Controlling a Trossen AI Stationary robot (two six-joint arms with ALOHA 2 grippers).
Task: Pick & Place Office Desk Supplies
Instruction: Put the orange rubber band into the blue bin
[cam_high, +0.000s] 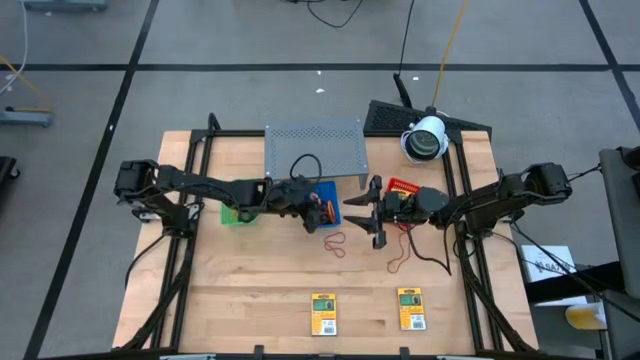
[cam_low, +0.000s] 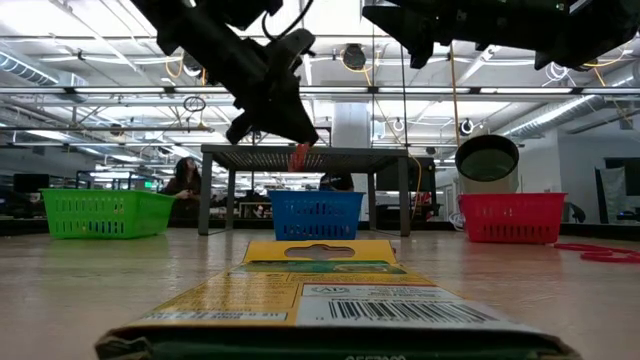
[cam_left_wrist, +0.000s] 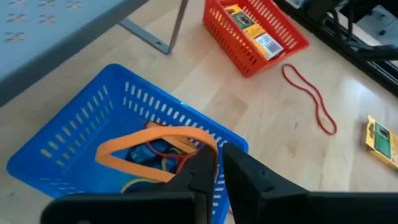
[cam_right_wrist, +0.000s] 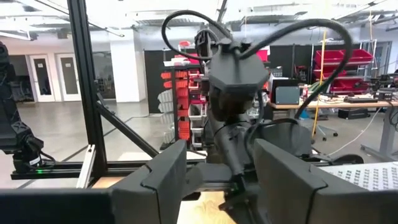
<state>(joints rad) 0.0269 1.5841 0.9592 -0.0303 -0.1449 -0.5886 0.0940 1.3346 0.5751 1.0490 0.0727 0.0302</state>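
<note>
A: Left wrist view: left gripper (cam_left_wrist: 219, 163) over the blue tray (cam_left_wrist: 62, 143), jaws nearly together; orange rubber band (cam_left_wrist: 155, 142) draped there.

B: Right gripper (cam_right_wrist: 217, 171) spread, empty; yellow packets (cam_high: 323, 313) near edge, print unreadable.

Blue tray (cam_left_wrist: 74, 146) sits directly beneath the left claw, red tray (cam_left_wrist: 252, 37) well beyond it. Green tray (cam_high: 235, 213) lies behind that claw; grey perforated shelf (cam_high: 313, 150) stands beside the blue tray.

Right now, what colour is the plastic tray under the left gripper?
Blue, seen best in the left wrist view: the slotted plastic tray sits beneath the left gripper.
</note>
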